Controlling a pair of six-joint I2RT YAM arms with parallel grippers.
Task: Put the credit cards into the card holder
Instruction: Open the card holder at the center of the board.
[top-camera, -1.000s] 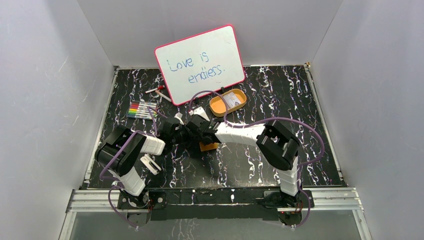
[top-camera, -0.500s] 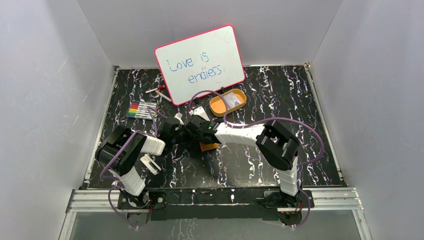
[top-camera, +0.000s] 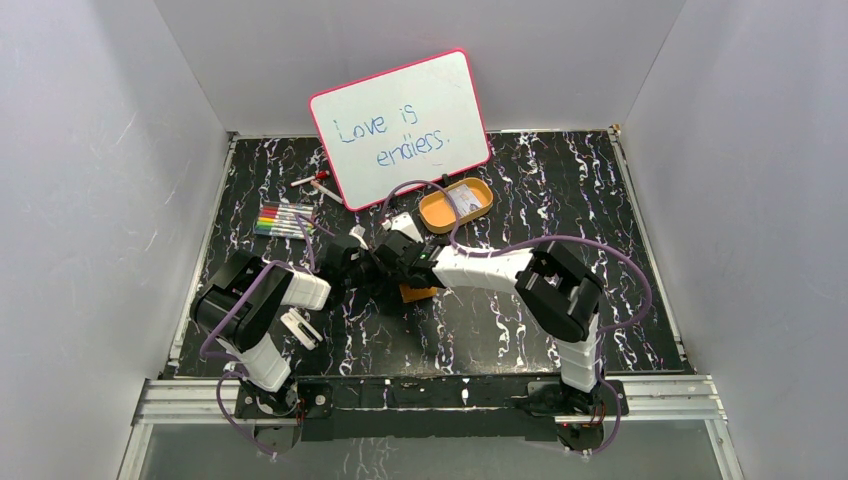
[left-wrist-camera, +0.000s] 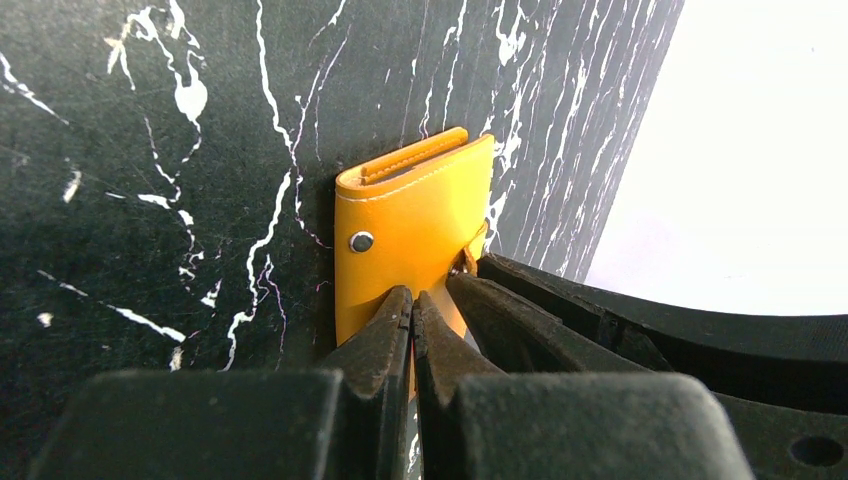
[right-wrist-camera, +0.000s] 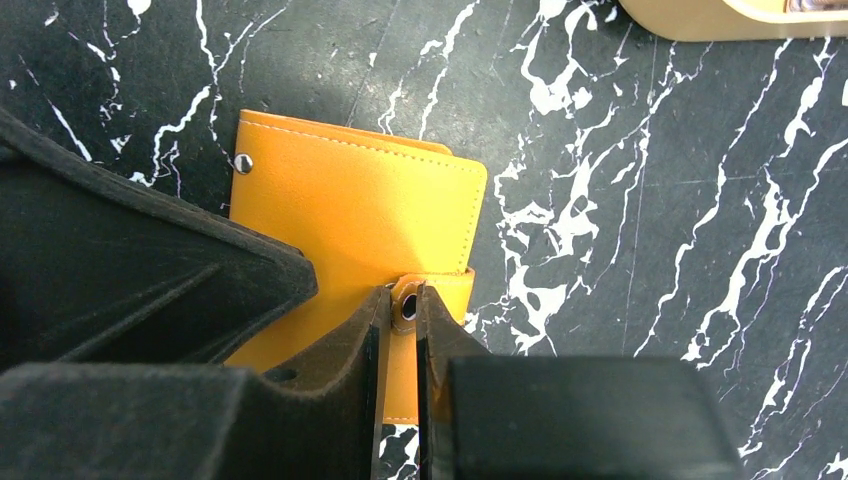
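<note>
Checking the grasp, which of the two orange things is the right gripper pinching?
The square folded card holder, by its snap strap; the right gripper is closed on that tab. The oval tray sits apart, near the whiteboard.

Card holder (right-wrist-camera: 360, 200) orange-yellow with pale stitching and silver stud, table (top-camera: 500, 330) black with white veining, whiteboard (top-camera: 400, 125) white with pink frame and blue writing, oval tray (top-camera: 436, 215) tan-orange, markers (top-camera: 283, 219) multi-coloured, cables (top-camera: 410, 183) purple
</note>
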